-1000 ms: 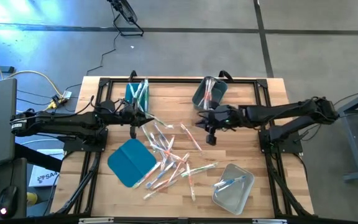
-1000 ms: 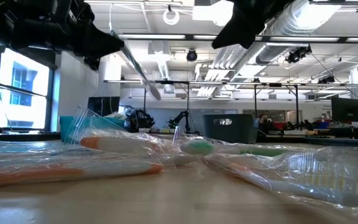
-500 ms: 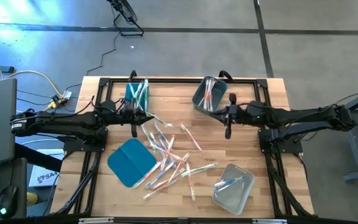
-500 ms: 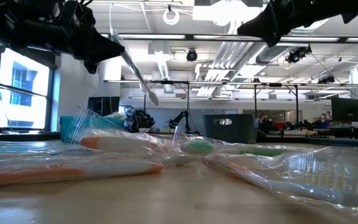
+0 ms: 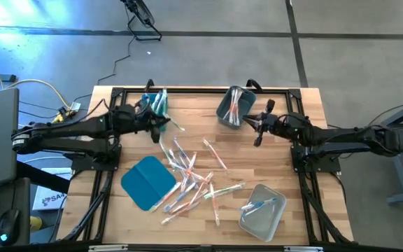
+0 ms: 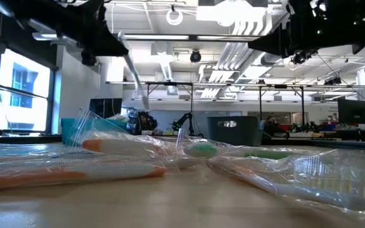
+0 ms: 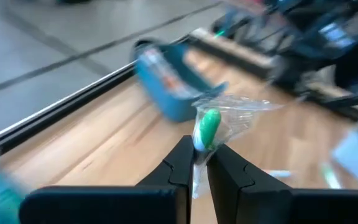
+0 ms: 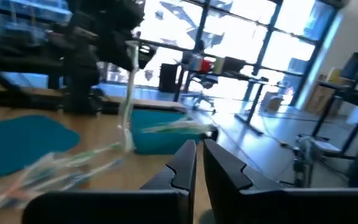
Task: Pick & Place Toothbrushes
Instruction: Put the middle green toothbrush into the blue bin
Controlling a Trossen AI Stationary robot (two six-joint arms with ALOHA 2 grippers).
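Note:
A loose pile of wrapped toothbrushes point(image 5: 187, 178) lies on the wooden table's middle. My left gripper point(image 5: 161, 122) hovers near the teal bin point(image 5: 154, 103), shut on one wrapped toothbrush point(image 5: 174, 126) with a green handle end. The teal bin holds green ones, the grey bin point(image 5: 234, 105) pink-orange ones, and the clear bin point(image 5: 262, 210) blue ones. My right gripper point(image 5: 257, 137) is shut and holds nothing. It hangs in the air just right of the grey bin. My left gripper pinches the wrapped toothbrush between its two fingertips, on the stretch just below the green handle end. The handle end and crinkled wrapper stick out past the fingers. The toothbrush point(image 6: 135, 73) is lifted clear and slants down below the gripper.
A flat teal lid point(image 5: 147, 182) lies on the table's left side near the pile. The clear bin stands at the near right corner. Black frame rails point(image 5: 201, 89) run along the table's edges. Bare wood point(image 5: 271, 161) shows right of the pile.
My left gripper has carried the toothbrush up and toward the far edge, closer to the teal bin. My right gripper has drawn away from the pile toward the right and far edge, rising and tipping more level.

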